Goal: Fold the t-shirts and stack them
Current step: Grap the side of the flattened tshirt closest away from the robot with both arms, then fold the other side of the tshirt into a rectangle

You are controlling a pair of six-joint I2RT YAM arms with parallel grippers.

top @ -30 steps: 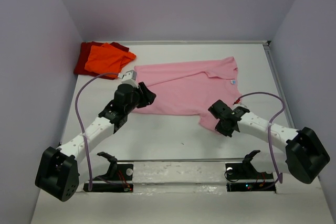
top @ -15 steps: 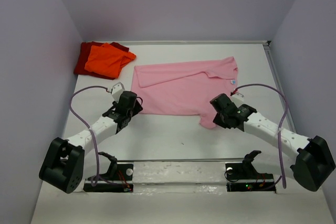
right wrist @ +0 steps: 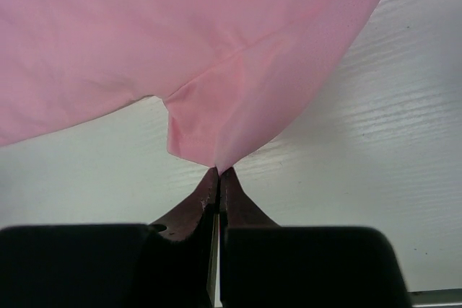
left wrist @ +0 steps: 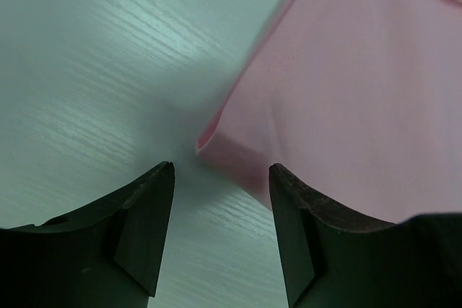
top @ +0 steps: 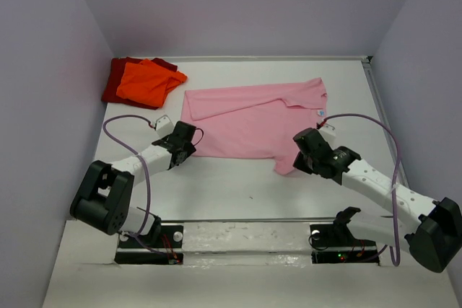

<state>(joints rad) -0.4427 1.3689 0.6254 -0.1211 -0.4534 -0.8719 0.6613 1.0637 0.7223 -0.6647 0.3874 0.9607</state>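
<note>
The light pink t-shirt [top: 245,122] lies spread across the middle of the table, its pale neck label [top: 319,113] at the right. The orange t-shirt [top: 146,81] sits folded on the dark red one [top: 114,83] in the far left corner. My left gripper [top: 189,143] is open, low over the table, and the pink shirt's near-left corner [left wrist: 209,142] lies just ahead of its fingertips, untouched. My right gripper [top: 296,158] is shut on the pointed near-right corner of the pink t-shirt [right wrist: 216,146], pinched at the very tips [right wrist: 219,171].
Lilac walls close in the table on the left [top: 43,106], back and right [top: 433,70]. The arms' mounting plate [top: 245,239] runs along the near edge. A purple cable [top: 375,135] loops over each arm.
My left gripper pulled back off the pink shirt's left edge toward its near-left corner, came down low and opened wider. My right gripper, still pinching the corner, shifted slightly left and away.
</note>
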